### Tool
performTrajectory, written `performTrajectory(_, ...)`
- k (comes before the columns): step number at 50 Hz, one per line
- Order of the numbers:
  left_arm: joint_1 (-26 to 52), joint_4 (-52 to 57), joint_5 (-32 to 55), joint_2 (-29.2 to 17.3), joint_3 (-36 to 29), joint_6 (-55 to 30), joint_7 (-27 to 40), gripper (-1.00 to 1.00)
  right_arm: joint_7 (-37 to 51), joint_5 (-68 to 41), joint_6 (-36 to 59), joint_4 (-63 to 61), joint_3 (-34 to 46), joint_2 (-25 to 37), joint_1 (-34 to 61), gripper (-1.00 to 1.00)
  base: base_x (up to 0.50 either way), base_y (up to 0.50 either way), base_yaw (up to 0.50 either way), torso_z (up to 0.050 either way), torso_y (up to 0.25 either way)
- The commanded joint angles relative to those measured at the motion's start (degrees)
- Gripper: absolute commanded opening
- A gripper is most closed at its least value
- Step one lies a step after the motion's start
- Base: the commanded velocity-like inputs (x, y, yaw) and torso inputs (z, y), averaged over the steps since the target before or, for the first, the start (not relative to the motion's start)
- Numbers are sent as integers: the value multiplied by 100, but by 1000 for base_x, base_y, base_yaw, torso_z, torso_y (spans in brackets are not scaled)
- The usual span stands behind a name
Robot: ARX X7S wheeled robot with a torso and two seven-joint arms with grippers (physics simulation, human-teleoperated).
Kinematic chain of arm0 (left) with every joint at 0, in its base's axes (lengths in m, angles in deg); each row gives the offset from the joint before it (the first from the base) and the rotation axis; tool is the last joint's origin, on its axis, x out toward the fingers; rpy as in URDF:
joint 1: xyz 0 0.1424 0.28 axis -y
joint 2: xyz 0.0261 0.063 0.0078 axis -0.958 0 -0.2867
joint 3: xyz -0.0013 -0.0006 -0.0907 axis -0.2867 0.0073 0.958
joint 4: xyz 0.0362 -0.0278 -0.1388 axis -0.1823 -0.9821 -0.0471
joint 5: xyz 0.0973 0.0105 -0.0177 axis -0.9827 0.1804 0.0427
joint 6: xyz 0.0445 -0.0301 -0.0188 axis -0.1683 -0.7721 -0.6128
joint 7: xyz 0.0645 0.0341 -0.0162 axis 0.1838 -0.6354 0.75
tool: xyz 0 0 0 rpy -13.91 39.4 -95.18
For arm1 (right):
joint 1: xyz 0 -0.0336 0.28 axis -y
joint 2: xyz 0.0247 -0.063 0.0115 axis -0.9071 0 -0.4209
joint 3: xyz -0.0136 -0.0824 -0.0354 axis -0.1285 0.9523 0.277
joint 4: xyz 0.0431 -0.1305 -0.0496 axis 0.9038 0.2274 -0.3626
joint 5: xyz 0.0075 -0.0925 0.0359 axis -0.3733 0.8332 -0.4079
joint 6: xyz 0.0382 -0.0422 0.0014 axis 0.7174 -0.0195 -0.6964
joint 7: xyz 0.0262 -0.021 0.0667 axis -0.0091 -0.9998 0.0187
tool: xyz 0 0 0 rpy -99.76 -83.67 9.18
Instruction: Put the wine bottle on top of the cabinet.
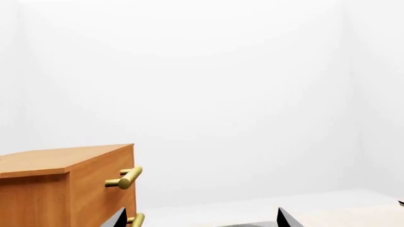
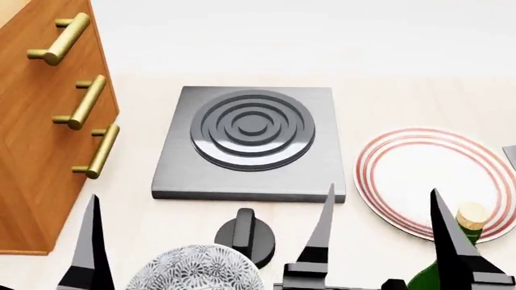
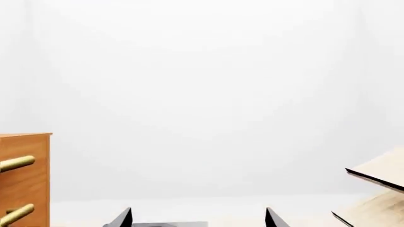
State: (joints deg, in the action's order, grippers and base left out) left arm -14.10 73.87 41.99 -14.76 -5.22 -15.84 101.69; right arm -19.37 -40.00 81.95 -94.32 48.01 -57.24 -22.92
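Observation:
The wine bottle (image 2: 429, 277), dark green with a tan cork (image 2: 472, 216), stands at the near right of the table in the head view. My right gripper (image 2: 381, 191) is open and empty; its right finger (image 2: 448, 241) overlaps the bottle, which stands outside the jaws, to their right. The right wrist view (image 3: 198, 218) shows no bottle. The orange-brown cabinet (image 2: 36, 139) with brass handles stands at the left; its top shows in the left wrist view (image 1: 57, 160). My left gripper (image 1: 200, 220) is open and empty beside the cabinet's front. Only one left finger (image 2: 90, 241) shows in the head view.
A grey hob plate (image 2: 251, 142) with rings lies mid-table. A red-ringed white plate (image 2: 427, 175) lies to its right, behind the bottle. A black knob (image 2: 246, 237) and a patterned bowl (image 2: 195, 270) sit near the front. A pale slanted wooden box (image 3: 379, 189) stands to the right.

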Motion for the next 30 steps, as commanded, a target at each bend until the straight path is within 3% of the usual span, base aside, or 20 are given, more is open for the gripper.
performTrajectory(1, 10, 3, 71, -48, 21, -1, 53, 100, 137, -137, 56, 257, -600, 198, -45, 100, 0, 0, 0, 0, 0)
performTrajectory(15, 49, 141, 211, -118, 104, -105, 126, 100, 235, -445, 300, 301, -1455, 498, -101, 100, 0, 0, 0, 0, 0)
performTrajectory(30, 59, 226, 347, -192, 143, -121, 241, 100, 187, -291, 292, 975, -1178, 549, 266, 100, 0, 0, 0, 0, 0)
